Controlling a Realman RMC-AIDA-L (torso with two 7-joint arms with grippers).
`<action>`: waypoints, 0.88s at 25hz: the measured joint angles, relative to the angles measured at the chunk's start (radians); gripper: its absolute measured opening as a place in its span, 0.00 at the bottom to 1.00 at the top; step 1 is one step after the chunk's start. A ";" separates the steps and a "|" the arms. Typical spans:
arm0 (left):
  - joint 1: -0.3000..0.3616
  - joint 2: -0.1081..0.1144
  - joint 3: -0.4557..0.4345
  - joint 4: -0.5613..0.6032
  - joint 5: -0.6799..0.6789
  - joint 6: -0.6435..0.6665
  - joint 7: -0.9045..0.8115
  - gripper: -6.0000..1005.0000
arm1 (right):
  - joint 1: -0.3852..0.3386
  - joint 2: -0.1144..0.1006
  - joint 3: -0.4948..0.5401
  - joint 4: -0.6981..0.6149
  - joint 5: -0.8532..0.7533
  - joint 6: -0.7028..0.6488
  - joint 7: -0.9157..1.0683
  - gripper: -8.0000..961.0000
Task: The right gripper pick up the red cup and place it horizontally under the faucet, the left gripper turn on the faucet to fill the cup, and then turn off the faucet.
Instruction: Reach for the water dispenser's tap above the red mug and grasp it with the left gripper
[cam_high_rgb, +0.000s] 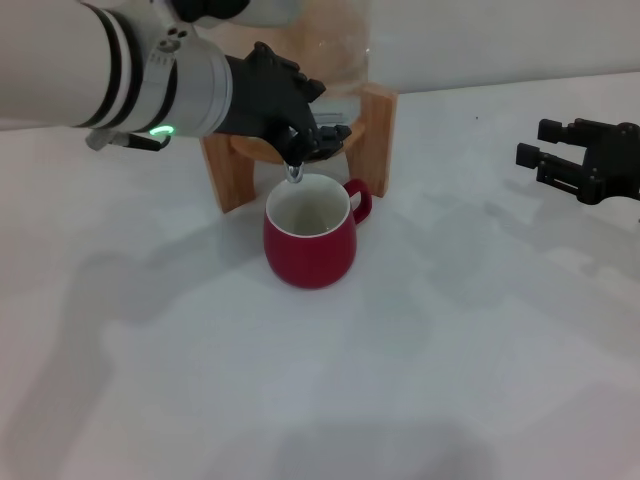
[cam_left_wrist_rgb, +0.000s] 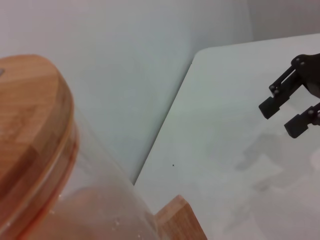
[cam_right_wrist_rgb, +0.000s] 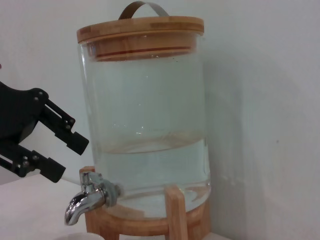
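On the white table, just in front of the wooden stand, the red cup stands upright with its off-white inside showing and its loop handle turned toward the robot's right. Directly above its rim hangs the chrome faucet, whose spout points down into the cup's mouth without touching it. From the right wrist camera the faucet is seen from the side, jutting out of the glass dispenser jar, which is filled with clear water to about half its height and topped by a wooden lid with a metal handle.

Reaching in from the robot's left, the left gripper sits right at the faucet, its black fingers gathered over the top of the spigot; whether they actually clasp the lever cannot be told from the head view. Seen from the right wrist, the left gripper has its two fingers parted, just beside and above the faucet.

Well apart at the robot's right, the right gripper hovers above the table with its fingers spread and nothing between them.
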 joint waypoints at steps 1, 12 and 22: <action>0.000 0.000 0.000 -0.005 0.001 0.004 0.000 0.46 | 0.000 0.000 0.000 0.000 0.000 0.000 0.000 0.49; -0.001 0.000 0.002 -0.034 -0.005 0.048 0.016 0.51 | -0.003 0.001 0.000 0.000 0.000 0.000 0.000 0.49; -0.075 0.003 -0.050 -0.081 -0.078 -0.040 0.004 0.51 | -0.009 0.000 0.000 0.000 0.000 0.003 0.000 0.49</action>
